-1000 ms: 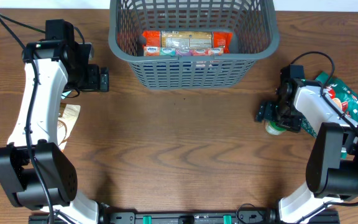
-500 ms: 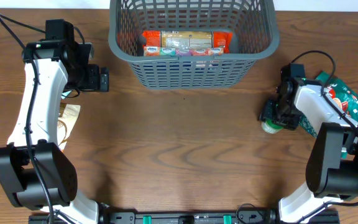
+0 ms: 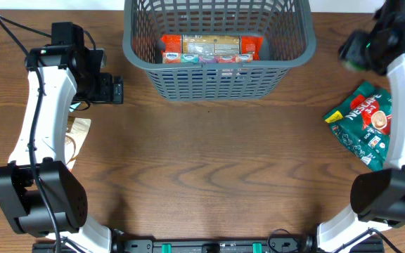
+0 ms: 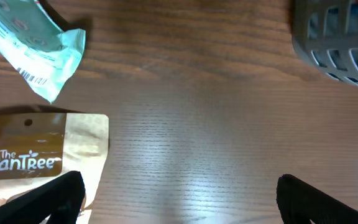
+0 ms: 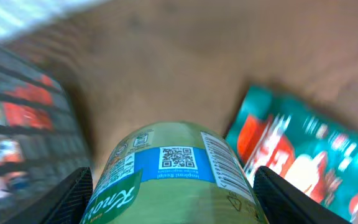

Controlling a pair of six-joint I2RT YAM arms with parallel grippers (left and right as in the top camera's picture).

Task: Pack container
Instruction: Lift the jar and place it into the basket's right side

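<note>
The right gripper (image 5: pixel 178 200) is being used to pinch a green Knorr tub (image 5: pixel 174 163), so it's closed on that. One finger is showing on each side of the tub, and the QR-code label is being turned up to the wrist camera. In the overhead view that whole hand is being smeared by blur, just off the container's (image 3: pixel 216 83) right-hand rim. How high it's being carried can't be told.

The container is being seen as a dark grey lattice basket at the far edge of the table (image 3: pixel 209 176), between the two arms. It's being rested flat with its mouth pointing straight up and its long axis running left to right across the table. A row of snack packs (image 3: pixel 213 48) is being held inside it, lined up along that same long axis.

To the right of the container and nearer the robot, a green Nescafe pouch (image 3: pixel 365 125) is being left flat on the wood, tilted diagonally.

The left gripper (image 4: pixel 179 205) is being held wide open with nothing between its fingers, just off the container's near-left corner. That corner is being caught in the top right of the left wrist view. Left of the container, under that arm, a tan Pantree pouch (image 4: pixel 33 163) and a mint-green packet (image 4: pixel 33 40) are being seen close together, with a sliver of wood between them.
</note>
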